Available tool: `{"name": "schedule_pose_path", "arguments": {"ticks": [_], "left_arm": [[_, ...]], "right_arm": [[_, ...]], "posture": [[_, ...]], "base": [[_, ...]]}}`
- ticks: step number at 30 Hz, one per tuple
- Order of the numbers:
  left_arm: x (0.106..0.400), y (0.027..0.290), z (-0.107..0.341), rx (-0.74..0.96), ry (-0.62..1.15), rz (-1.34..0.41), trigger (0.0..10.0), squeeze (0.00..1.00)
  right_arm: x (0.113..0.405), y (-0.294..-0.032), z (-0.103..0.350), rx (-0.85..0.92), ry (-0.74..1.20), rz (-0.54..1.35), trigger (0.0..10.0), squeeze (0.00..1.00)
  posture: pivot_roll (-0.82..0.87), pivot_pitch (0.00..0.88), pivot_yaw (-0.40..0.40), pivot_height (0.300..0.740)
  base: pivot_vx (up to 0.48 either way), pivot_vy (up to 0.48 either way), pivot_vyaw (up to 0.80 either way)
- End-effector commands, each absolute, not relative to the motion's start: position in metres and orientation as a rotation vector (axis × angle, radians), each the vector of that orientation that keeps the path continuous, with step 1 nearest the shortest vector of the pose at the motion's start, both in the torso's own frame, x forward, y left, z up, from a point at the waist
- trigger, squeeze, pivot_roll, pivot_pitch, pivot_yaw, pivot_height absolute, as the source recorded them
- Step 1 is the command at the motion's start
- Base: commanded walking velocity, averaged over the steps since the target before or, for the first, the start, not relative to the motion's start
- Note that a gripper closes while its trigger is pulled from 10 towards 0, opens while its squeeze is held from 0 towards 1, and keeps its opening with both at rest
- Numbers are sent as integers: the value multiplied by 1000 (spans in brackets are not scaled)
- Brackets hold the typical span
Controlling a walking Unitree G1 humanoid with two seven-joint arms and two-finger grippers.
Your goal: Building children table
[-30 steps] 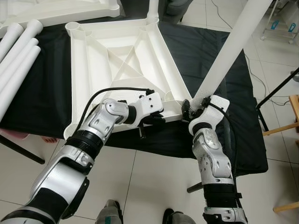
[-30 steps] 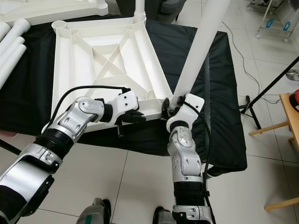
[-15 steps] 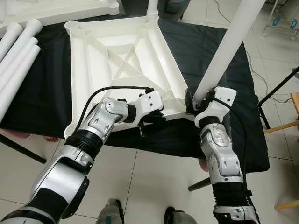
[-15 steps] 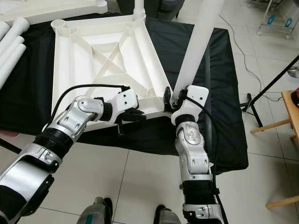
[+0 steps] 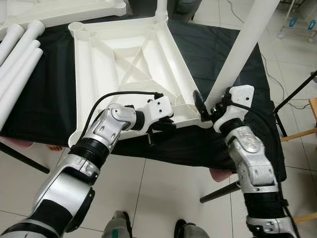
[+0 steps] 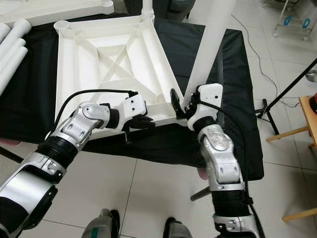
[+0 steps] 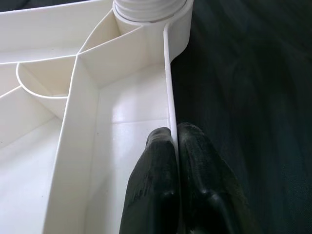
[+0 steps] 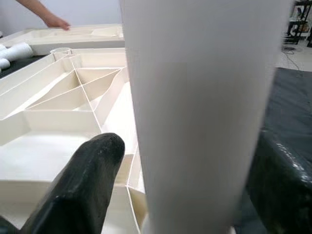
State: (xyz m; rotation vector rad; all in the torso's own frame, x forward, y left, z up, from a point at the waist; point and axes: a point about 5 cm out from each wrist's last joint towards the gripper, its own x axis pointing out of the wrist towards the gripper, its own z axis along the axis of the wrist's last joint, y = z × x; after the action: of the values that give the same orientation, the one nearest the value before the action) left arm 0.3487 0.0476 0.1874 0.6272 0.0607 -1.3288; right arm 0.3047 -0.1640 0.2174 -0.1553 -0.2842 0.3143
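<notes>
Midway through assembly, we pinched the near rim of the upturned table top [image 5: 124, 64] between the closed fingers of our left gripper [image 5: 166, 125], elbow bent low. Our right gripper [image 5: 210, 106] straddled a white leg [image 5: 237, 54], fingers loosely around it, at the near right corner socket, tilted and seemingly not yet seated. Farther left on the black cloth [image 5: 44, 99], spare legs [image 5: 17, 59] lay unfitted; one far leg [image 5: 161, 7] already stood.
</notes>
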Motion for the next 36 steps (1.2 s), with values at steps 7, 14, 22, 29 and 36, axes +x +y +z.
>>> {"name": "schedule_pose_path", "arguments": {"ticks": [7, 14, 22, 29, 36], "left_arm": [[343, 41, 189, 568, -24, -1367, 0, 0], [343, 43, 189, 570, -21, -1367, 0, 0], [343, 44, 189, 570, -18, -1366, 0, 0], [343, 44, 189, 570, -15, -1364, 0, 0], [342, 44, 188, 567, -14, -1374, 0, 0]], "right_arm": [[308, -181, 222, -218, -259, 370, 10000, 0], [313, -183, 224, -257, -235, 463, 10000, 0], [314, -176, 222, -251, -174, 632, 10000, 0], [317, -176, 221, -254, -156, 669, 10000, 0], [324, -181, 220, -277, -142, 673, 0, 0]], "posture": [[151, 204, -4, 740], [154, 206, -2, 740], [162, 209, -3, 740], [162, 209, -3, 740], [162, 209, -3, 740]], "base": [[0, 0, 0], [0, 0, 0], [0, 0, 0], [0, 0, 0], [0, 0, 0]]}}
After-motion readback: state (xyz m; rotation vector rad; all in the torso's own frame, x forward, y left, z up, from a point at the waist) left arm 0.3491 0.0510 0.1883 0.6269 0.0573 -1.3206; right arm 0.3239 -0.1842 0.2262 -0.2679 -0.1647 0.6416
